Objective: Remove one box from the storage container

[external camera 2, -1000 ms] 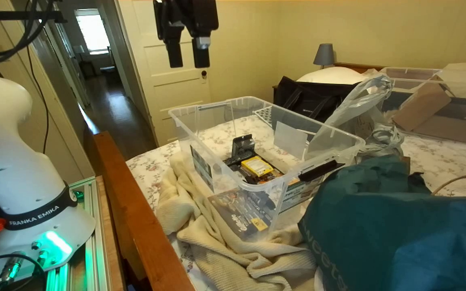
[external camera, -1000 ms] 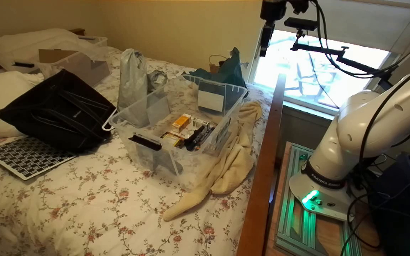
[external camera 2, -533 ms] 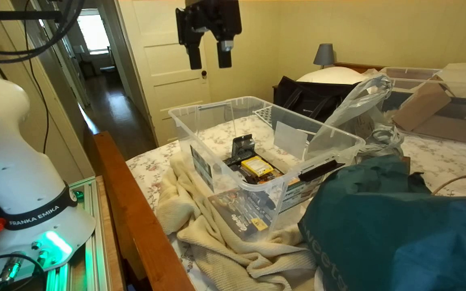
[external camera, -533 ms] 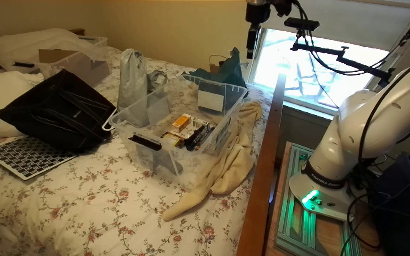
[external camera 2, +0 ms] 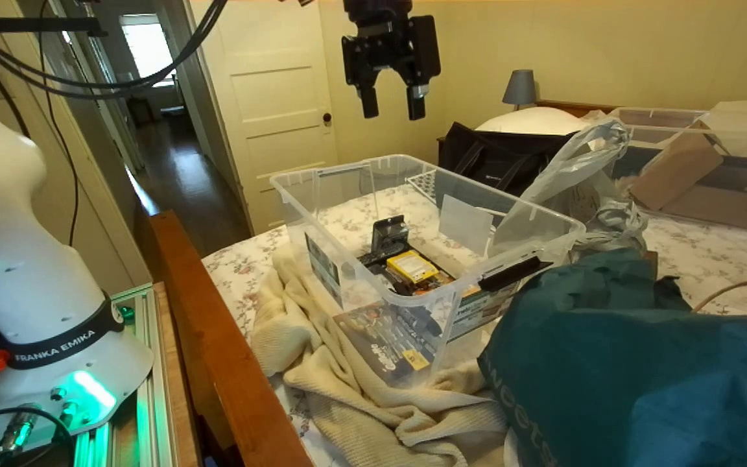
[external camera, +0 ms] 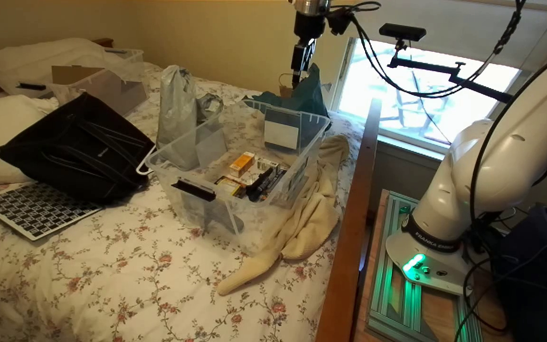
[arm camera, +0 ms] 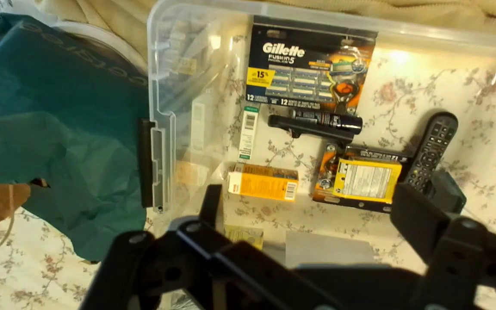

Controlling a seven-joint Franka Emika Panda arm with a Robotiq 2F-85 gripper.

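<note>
The storage container, a clear plastic bin, stands on the bed in both exterior views; its rim shows in the wrist view. Inside lie an orange-yellow box with a white end and a yellow box with a white label. The yellow box rests on a dark Gillette pack. My gripper shows in both exterior views and the wrist view. It is open and empty, well above the container, touching nothing. The orange box is hidden in an exterior view.
The container also holds a large Gillette pack, a slim white carton, black items and a remote. A teal bag, grey plastic bag, cream blanket and black bag surround it. A wooden rail edges the bed.
My gripper has moved leftward and slightly down in an exterior view, and rightward and slightly down elsewhere, away from the robot base. It stays open. The container and boxes have not moved.
</note>
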